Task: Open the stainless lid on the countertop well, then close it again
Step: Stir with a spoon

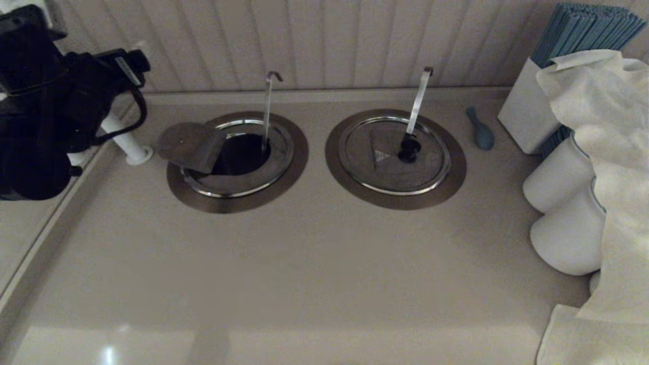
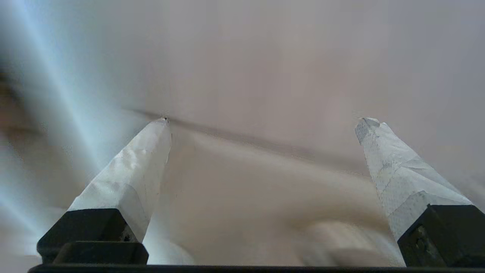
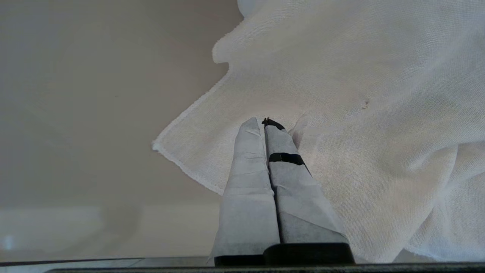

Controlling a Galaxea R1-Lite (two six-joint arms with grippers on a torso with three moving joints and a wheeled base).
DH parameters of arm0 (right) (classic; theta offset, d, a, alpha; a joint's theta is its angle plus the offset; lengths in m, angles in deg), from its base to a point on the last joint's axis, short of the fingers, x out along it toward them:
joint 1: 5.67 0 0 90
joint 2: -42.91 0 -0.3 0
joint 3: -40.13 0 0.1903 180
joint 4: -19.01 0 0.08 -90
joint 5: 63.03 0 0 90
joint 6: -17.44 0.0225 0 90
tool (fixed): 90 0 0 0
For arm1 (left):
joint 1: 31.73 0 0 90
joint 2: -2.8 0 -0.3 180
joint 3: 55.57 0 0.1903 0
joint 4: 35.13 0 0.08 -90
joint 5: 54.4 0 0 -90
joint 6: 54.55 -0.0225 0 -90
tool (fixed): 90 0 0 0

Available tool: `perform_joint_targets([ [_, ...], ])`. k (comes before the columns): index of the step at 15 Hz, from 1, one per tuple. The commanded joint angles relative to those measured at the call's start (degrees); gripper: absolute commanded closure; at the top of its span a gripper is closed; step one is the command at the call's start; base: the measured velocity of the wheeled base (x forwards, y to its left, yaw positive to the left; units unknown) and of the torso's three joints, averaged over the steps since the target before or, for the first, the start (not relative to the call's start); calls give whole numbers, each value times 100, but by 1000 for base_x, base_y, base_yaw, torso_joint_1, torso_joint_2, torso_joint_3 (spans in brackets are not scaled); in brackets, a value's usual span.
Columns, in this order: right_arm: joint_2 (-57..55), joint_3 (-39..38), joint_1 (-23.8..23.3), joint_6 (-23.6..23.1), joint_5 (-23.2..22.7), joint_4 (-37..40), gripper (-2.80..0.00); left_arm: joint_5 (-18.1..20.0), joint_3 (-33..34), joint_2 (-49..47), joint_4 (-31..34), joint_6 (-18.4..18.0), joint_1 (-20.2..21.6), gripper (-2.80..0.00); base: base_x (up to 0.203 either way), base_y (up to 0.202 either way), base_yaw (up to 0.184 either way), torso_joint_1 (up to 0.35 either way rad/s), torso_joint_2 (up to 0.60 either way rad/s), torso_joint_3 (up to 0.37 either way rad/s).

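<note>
The countertop well on the left stands open, its dark hole showing inside the bronze-grey flange. The thin grey hooked handle rises out of the hole. The stainless lid lies tilted on the well's left rim, partly over the hole, and its knob is hidden. My left arm hangs at the far left, apart from the lid. The left gripper is open with nothing between its fingers. The right gripper is shut and empty above a white cloth, out of the head view.
The twin well on the right is covered by its lid with a black knob and a wider white handle. A white post stands near the left arm. A blue object, white box, white rolls and cloth crowd the right.
</note>
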Motion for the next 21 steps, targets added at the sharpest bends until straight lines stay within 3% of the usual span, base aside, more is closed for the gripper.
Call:
perform_joint_targets([
  [1,2,1,0,0,0,2,0,860,265,57,1,10,-227,-280,0,0,0,0,0,0],
  [3,-3,1,0,0,-5,2,0,2008,-8,-316,70,3,-267,-280,0,0,0,0,0,0],
  [4,2,1,0,0,1,2,0,2146,-364,-500,275,2,-275,-280,0,0,0,0,0,0],
  [6,0,1,0,-4,-3,2,0,2254,-1070,-946,834,2,-279,-280,0,0,0,0,0,0],
  [9,-4,1,2,-4,-1,2,0,2353,-1881,-1532,1100,6,-274,-280,0,0,0,0,0,0],
  [11,-6,1,0,0,1,2,0,2693,-2285,-1839,1329,-6,-279,-280,0,0,0,0,0,0],
  [13,2,-1,0,0,1,2,0,2877,-2339,-1944,1441,-8,-283,-280,0,0,0,0,0,0],
  [18,2,1,0,0,1,2,0,2855,-2230,-2018,1424,1,-542,-280,0,0,0,0,0,0],
  [21,2,1,0,0,1,2,0,2751,-2528,-2526,1397,-5,-676,-280,0,0,0,0,0,0],
])
